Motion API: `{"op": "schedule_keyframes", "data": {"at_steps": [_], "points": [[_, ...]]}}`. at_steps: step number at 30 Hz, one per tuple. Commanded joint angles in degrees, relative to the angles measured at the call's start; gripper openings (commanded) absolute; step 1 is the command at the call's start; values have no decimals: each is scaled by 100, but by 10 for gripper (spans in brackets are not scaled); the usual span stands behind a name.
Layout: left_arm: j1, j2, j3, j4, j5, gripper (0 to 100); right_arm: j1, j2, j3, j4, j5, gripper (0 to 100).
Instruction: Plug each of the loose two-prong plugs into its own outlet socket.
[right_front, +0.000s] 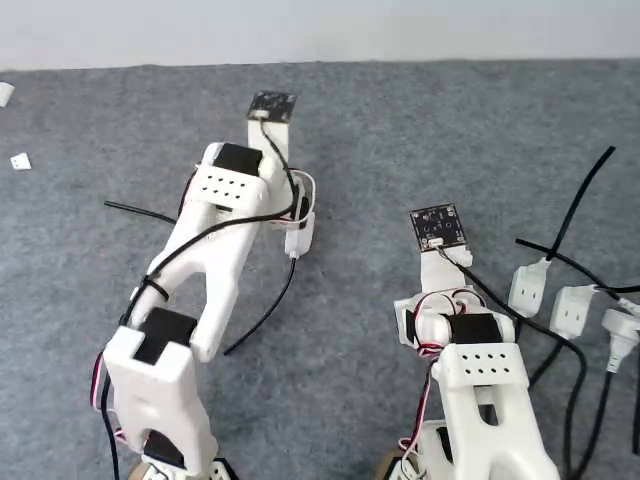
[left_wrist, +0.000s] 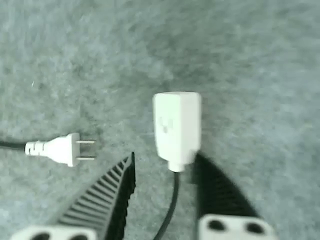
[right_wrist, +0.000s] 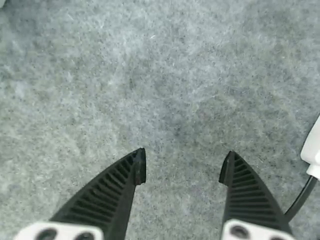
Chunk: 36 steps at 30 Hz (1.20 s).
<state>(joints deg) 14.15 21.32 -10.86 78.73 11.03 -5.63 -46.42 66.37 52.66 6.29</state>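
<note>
1. Between the spread jaws of the left gripper (left_wrist: 164, 159) lies a white rectangular plastic outlet socket (left_wrist: 176, 125) on a black cord (left_wrist: 170, 210). One finger seems to touch its cord end and the other stands apart, so nothing is pinched.
2. Just beside it, on the grey carpet-like table cover (left_wrist: 250, 60), lies a small white two-prong plug (left_wrist: 62, 149), its metal prongs pointing toward the socket.
3. I judge the plug light and rigid, with smooth plastic that may slip. The good hold is on the flat sides of its body, behind the prongs, never on the thin prongs or the soft cord.
4. Farther off, the right gripper (right_wrist: 186, 155) hangs with jaws wide apart over bare cover; a second white socket (right_front: 528, 288) and a third white socket (right_front: 572, 310) lie near that arm.
</note>
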Motion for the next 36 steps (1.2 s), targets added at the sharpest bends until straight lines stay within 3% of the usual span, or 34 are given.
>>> {"op": "schedule_keyframes", "data": {"at_steps": [1, 9, 14, 20, 27, 36], "points": [[396, -360, -57, 44, -396, 22, -57, -110, -79, 66, 70, 240], [1090, 413, -101, -149, -1371, 12, -57, -110, -79, 66, 70, 240], [1108, 809, -101, -571, -1398, 13, -57, -101, -79, 57, 70, 240], [554, 1459, -716, -651, -1398, 13, -57, -101, -79, 57, 70, 240], [141, 1574, -1534, 0, -1398, 13, -57, -101, -79, 57, 70, 240], [-220, 1873, -1508, -35, -1424, 13, -57, -92, -79, 57, 70, 240]]}}
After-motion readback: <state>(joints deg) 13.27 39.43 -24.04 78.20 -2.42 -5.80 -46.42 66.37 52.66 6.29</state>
